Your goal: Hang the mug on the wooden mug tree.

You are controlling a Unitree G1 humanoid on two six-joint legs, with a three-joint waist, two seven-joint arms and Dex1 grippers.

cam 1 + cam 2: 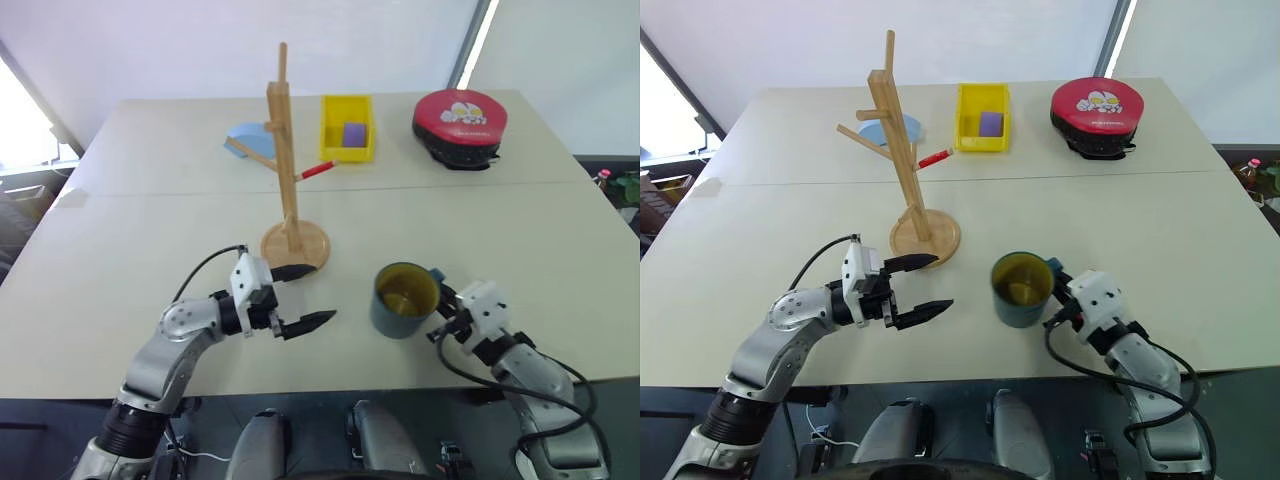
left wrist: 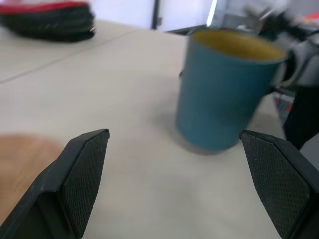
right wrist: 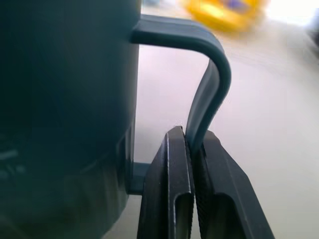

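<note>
We saw the mug upright near the desk's front edge, our right hand clamped on its handle. Our left hand stood apart beside it, with bare desk between the mug and the wooden mug tree.

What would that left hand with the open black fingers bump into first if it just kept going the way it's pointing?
Most likely the mug. The left hand points across the table toward it, and its own wrist view has the mug ahead between the fingers, with bare tabletop before it. Exact depth is hard to judge.
</note>
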